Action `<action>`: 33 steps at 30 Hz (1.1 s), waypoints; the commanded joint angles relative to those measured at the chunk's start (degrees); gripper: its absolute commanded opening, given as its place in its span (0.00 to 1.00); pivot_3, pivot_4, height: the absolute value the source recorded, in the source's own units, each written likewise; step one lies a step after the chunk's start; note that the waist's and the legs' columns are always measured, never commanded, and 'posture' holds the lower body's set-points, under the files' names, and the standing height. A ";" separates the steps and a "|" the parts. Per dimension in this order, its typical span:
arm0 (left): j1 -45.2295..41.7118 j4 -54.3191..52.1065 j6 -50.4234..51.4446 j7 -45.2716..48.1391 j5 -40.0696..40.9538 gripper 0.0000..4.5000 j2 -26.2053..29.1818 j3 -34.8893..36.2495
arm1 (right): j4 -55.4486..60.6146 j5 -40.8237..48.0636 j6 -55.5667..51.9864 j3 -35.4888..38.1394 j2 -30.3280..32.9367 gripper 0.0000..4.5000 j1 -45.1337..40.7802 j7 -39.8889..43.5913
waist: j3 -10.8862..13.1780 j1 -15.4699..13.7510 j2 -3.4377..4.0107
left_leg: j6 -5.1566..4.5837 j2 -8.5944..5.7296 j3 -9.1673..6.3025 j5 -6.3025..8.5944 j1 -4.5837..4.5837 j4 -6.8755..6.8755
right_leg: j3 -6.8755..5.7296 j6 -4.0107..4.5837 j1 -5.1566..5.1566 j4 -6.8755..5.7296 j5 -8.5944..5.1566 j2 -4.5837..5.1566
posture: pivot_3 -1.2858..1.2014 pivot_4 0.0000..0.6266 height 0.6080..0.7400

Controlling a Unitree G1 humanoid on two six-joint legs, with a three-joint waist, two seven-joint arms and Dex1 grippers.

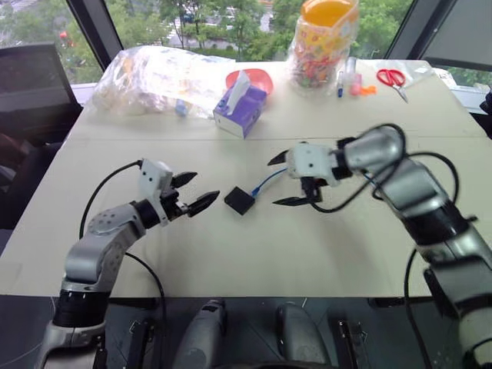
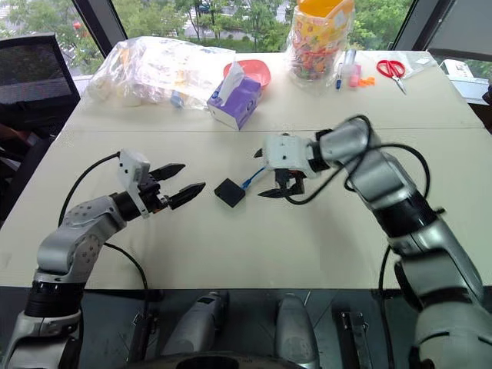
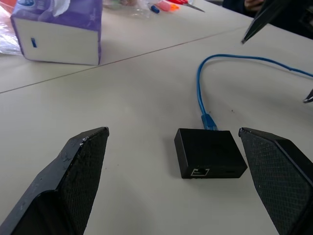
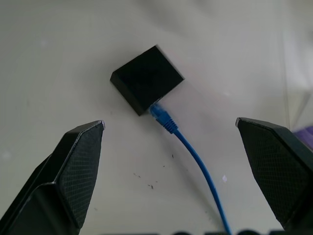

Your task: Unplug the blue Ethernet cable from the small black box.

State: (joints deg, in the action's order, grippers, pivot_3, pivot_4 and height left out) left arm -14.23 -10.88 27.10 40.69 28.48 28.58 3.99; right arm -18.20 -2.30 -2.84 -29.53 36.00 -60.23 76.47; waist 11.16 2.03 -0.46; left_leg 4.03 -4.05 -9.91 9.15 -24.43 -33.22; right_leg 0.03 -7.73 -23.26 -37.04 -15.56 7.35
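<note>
The small black box (image 1: 240,201) lies flat on the beige table (image 1: 231,254), between my two grippers. The blue Ethernet cable (image 1: 267,182) is plugged into the box's far right side by its translucent blue plug (image 4: 159,113). From there it curves away under my right gripper (image 1: 272,183). That gripper hangs open just right of the box, tilted down, its fingers spread either side of the cable. My left gripper (image 1: 207,184) is open and level just left of the box, apart from it. An empty socket (image 3: 199,172) shows on the box's side facing the left gripper.
A purple tissue box (image 1: 241,108) stands behind the box. Farther back are a red bowl (image 1: 257,77), a clear plastic bag (image 1: 154,77), a jar of sweets (image 1: 323,42), markers (image 1: 350,81) and red scissors (image 1: 392,77). The table's front edge (image 1: 231,296) is near.
</note>
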 commanded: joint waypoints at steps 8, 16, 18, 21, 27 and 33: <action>1.41 -6.82 -0.66 -5.34 -0.28 1.00 -1.97 1.88 | -44.11 -16.51 26.06 -8.41 -17.08 1.00 -23.24 2.04 | 0.00 0.58 0.00 | 0.22 0.00 -0.12 -0.13 0.03 0.19 | 0.01 -0.10 -0.10 -0.14 0.06 -0.06 | 0.52 0.24 0.91; 2.42 -7.79 -1.65 -7.43 -1.47 1.00 -2.69 1.15 | -53.14 -23.39 30.05 -9.71 -23.84 1.00 -24.70 2.45 | 0.02 0.67 0.03 | 0.39 0.01 -0.22 -0.22 0.05 0.19 | 0.13 -0.07 -0.18 -0.35 0.07 -0.20 | 0.52 0.24 0.91; 2.35 -7.56 -2.04 -7.65 -1.97 1.00 -2.96 1.01 | -53.85 -24.36 30.22 -9.64 -25.16 1.00 -24.78 2.07 | 0.02 0.94 0.04 | 0.39 0.05 -0.21 -0.23 0.07 0.20 | 0.19 -0.06 -0.23 -0.43 0.07 -0.26 | 0.52 0.24 0.91; 2.18 -7.21 -2.63 -8.10 -2.71 1.00 -3.50 1.04 | -54.65 -26.55 30.64 -10.30 -26.22 1.00 -24.55 0.30 | 0.03 1.14 0.04 | 0.40 0.13 -0.22 -0.23 0.10 0.21 | 0.22 -0.03 -0.27 -0.51 0.08 -0.35 | 0.52 0.24 0.91; 2.57 -7.18 -4.06 -9.88 -4.15 1.00 -4.75 1.57 | -56.01 -29.58 30.05 -10.55 -29.15 0.88 -23.68 -2.18 | 0.01 1.42 0.03 | 0.43 0.13 -0.20 -0.25 0.23 0.21 | 0.27 0.01 -0.18 -0.52 0.11 -0.37 | 0.52 0.24 0.91; 4.11 -8.36 -4.11 -11.08 -4.39 1.00 -5.32 1.80 | -57.04 -32.08 29.67 -10.49 -30.48 0.27 -23.45 -3.99 | 0.01 2.09 0.02 | 0.43 0.42 0.06 -0.24 0.72 0.26 | 0.57 0.14 0.01 -0.69 0.17 -0.64 | 0.52 0.24 0.91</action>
State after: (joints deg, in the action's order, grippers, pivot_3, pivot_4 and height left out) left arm -10.43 -16.85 24.20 29.93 24.24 23.39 4.86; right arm -75.22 -33.75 26.79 -40.19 6.24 -83.28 73.45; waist 11.17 4.12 -0.44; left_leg 4.46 -3.59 -9.83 8.91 -23.67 -32.97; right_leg 0.62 -7.56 -23.25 -37.80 -15.39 6.67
